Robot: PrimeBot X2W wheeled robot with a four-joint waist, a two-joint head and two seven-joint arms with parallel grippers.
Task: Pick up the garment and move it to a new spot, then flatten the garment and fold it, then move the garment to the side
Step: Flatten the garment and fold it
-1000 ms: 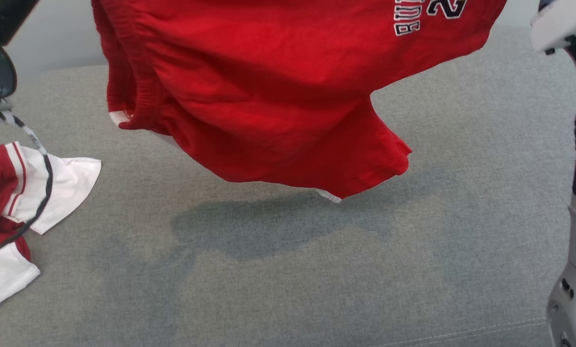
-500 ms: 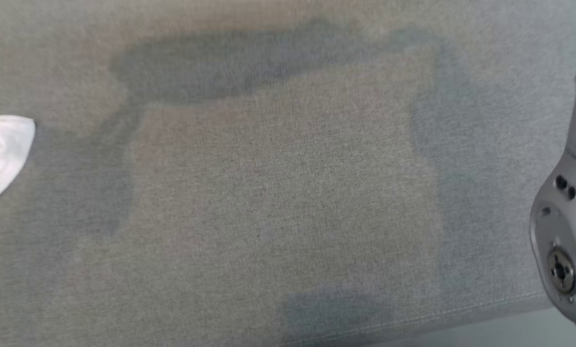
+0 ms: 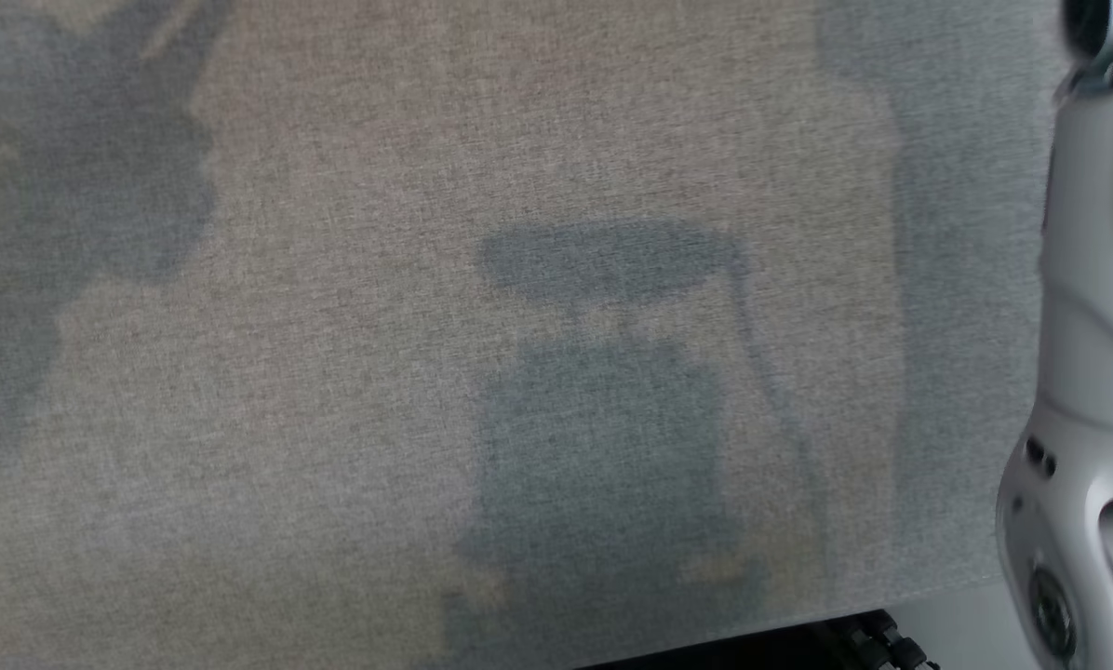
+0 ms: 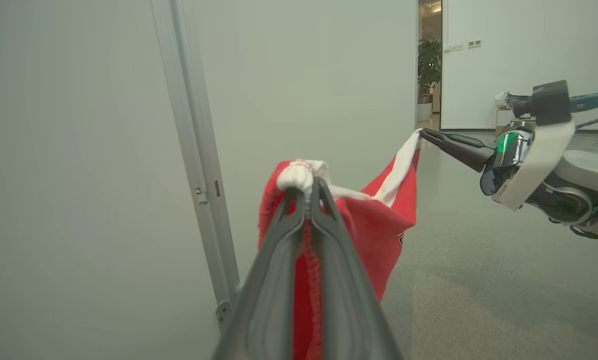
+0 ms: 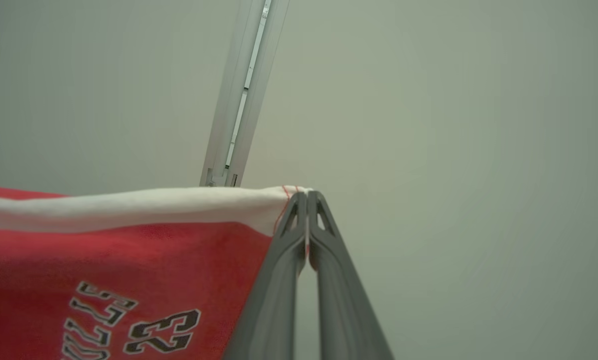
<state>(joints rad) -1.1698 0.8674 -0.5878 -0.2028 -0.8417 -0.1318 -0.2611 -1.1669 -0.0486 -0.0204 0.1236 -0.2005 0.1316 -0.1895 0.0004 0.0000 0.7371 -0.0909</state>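
Observation:
The garment [image 4: 379, 220] is red with a white trim band and dark lettering, and it hangs in the air between my two grippers. In the left wrist view my left gripper [image 4: 307, 187] is shut on a bunched white and red corner of it. My right gripper [image 4: 421, 132] pinches the far corner of the white band there. In the right wrist view the right gripper [image 5: 305, 195] is shut on the end of the white band of the garment [image 5: 129, 260], which stretches away to the left. In the head view, my pale right arm [image 3: 1087, 372] stands at the right edge.
Below me lies the grey fabric surface [image 3: 333, 372] with shadows across it; its front edge [image 3: 938, 586] runs at the lower right. A pale wall with a metal rail [image 4: 194, 150] stands behind the garment. A doorway with a plant [image 4: 428, 55] opens far off.
The head camera has tilted down: the hanging red garment and the red and white clothes at the left have left its picture, and the surface's front edge has come in.

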